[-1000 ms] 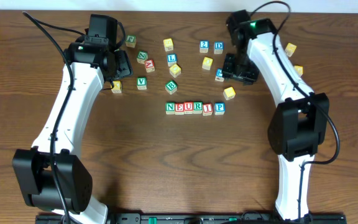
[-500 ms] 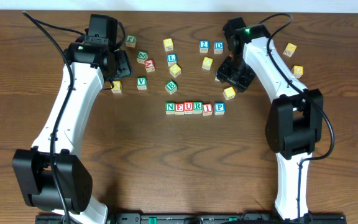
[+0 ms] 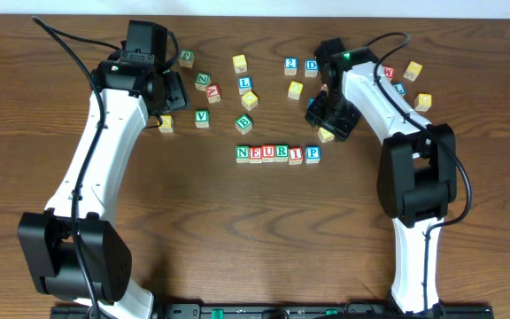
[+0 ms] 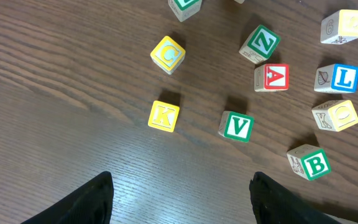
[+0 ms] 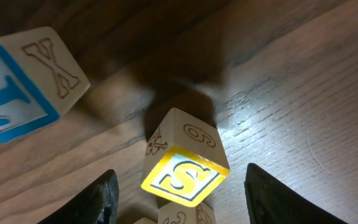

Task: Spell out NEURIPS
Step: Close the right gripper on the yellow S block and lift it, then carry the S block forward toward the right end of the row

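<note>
**A:** How far along is your word?

**B:** You have six cubes in a line at the middle of the worktop (image 3: 237, 230). From 9 o'clock to 3 o'clock they read N (image 3: 243, 152), E (image 3: 255, 152), U (image 3: 268, 152), R (image 3: 282, 152), I (image 3: 297, 154), P (image 3: 312, 153). They sit close together, but from overhead you can see a small gap between I and P.

**A:** And the last letter?

**B:** Your S cube (image 5: 185, 177) rests on the wood at about 1 o'clock from P, just beside it and outside the line. Its yellow face is turned up.

**A:** What about your right gripper?

**B:** Your right gripper (image 5: 178, 186) hangs directly over the S cube. In the wrist view one jaw stands at 9 o'clock of the cube and the other at 3 o'clock. A strip of wood shows on each side, so the jaws are apart and grip nothing. A blue cube (image 5: 17, 93) lies at 10 o'clock of the S cube, apart from it.

**A:** And your left gripper?

**B:** Your left gripper (image 4: 179, 202) is spread wide over bare wood, at 10 o'clock from the line and well apart from it. Just beyond its jaws you see K (image 4: 163, 116), V (image 4: 236, 126) and C (image 4: 168, 54), and none of them touch each other.
</note>
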### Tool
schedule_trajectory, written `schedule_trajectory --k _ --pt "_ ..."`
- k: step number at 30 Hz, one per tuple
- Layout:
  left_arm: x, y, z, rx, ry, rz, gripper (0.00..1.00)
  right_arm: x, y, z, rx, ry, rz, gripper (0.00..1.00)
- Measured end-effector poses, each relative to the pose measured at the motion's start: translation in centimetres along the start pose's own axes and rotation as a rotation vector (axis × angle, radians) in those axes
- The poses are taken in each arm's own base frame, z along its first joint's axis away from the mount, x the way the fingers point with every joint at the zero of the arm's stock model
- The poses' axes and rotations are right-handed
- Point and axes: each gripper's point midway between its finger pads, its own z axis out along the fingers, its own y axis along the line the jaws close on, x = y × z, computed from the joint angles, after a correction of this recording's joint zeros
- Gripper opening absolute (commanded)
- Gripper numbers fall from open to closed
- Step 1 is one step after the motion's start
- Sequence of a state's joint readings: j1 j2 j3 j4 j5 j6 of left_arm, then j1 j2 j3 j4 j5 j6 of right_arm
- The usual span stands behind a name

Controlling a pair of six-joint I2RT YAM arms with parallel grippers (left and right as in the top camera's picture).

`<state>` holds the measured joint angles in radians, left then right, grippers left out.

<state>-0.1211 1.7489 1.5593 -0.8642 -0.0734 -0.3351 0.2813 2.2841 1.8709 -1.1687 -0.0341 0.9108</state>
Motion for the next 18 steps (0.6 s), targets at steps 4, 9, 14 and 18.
schedule_trajectory --k 4,9,14,18 --pt "0.0 0.0 0.0 0.0 0.0 0.0 0.69 -0.07 0.07 0.06 -0.004 -0.003 -0.009 0.53" --pt "0.0 0.0 0.0 0.0 0.0 0.0 0.7 -0.07 0.08 0.06 -0.004 -0.002 -0.065 0.45" --pt "0.0 0.0 0.0 0.0 0.0 0.0 0.7 -0.05 0.09 0.06 -0.004 -0.002 -0.133 0.41" --pt "0.0 0.0 0.0 0.0 0.0 0.0 0.69 -0.06 0.08 0.06 -0.004 -0.003 -0.173 0.4"
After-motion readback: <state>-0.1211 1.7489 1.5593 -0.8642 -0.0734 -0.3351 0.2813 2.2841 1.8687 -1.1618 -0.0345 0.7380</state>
